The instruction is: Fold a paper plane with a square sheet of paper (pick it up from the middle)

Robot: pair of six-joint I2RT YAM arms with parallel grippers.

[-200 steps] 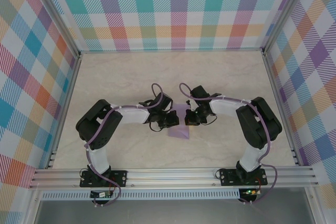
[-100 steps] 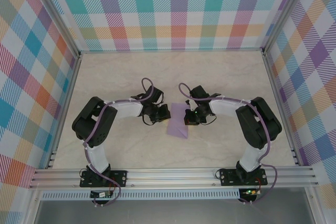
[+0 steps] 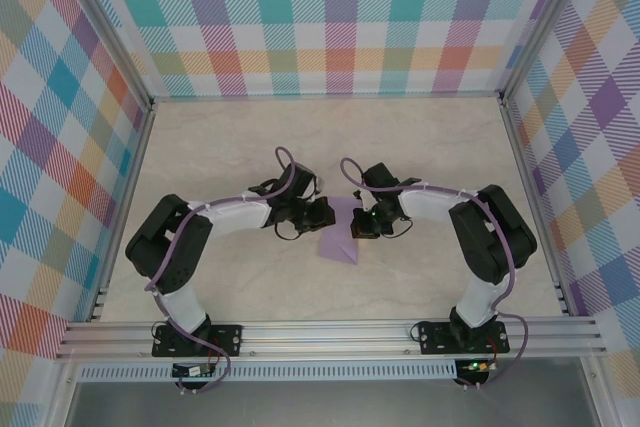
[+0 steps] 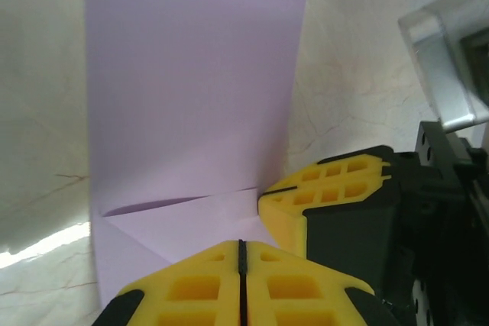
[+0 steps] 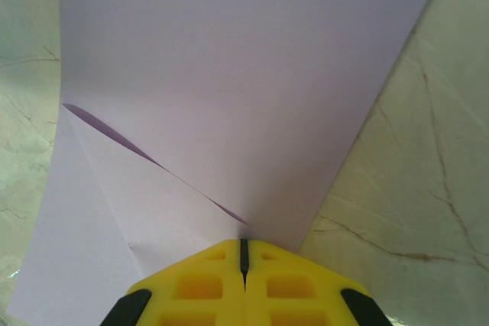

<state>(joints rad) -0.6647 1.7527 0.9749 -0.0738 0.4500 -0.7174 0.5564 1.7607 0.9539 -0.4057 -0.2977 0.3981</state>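
Partly folded lavender paper sheet (image 3: 339, 243) lies flat under right gripper (image 5: 244, 256), fingers together on its flap. Left gripper (image 4: 241, 253), fingers together, just beside right gripper. Risk: uneven pressure skids sheet, skewing crease.

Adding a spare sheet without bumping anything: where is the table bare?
Bare: the table toward the back wall, and the near strip between the arm bases. Crowded: the middle, where left gripper and right gripper meet at the paper.
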